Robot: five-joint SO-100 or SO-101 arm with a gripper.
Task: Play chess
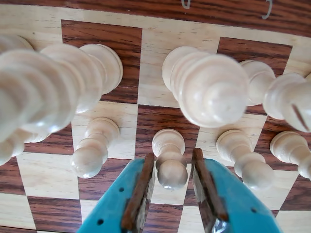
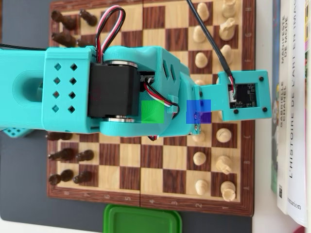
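Note:
In the wrist view a white pawn stands on the wooden chessboard, between my two teal fingers with brown pads. My gripper is open around the pawn's head, with a small gap on the right side. In the overhead view the teal arm reaches across the middle of the board toward the white side at the right. It hides the gripper and the pawn there.
More white pawns flank the pawn, and tall white pieces stand just behind. Dark pieces line the board's left side in the overhead view. A green container lies below the board and books to its right.

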